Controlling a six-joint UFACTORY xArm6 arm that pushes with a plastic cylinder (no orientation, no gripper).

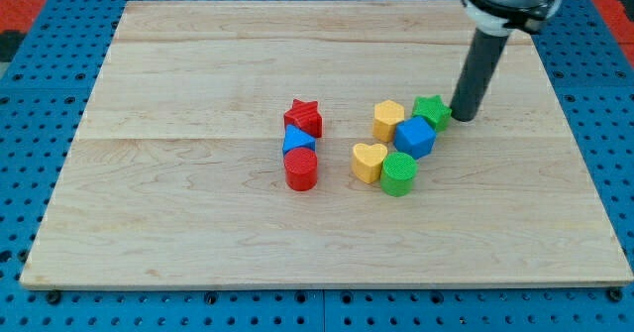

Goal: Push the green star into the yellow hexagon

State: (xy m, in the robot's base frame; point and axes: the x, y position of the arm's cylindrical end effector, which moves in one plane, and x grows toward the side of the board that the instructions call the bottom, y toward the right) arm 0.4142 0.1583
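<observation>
The green star [432, 110] lies right of centre on the wooden board [198, 223]. The yellow hexagon [388, 119] stands just to its left, with a small gap or light touch between them. My tip [462, 117] rests on the board right beside the star's right edge, touching or almost touching it. The rod rises from there toward the view's top right.
A blue cube [415, 137] sits below the star, touching it. A yellow heart [369, 162] and a green cylinder [398, 173] lie lower down. Left of them stand a red star [304, 117], a blue triangle [297, 140] and a red cylinder [301, 168] in a column.
</observation>
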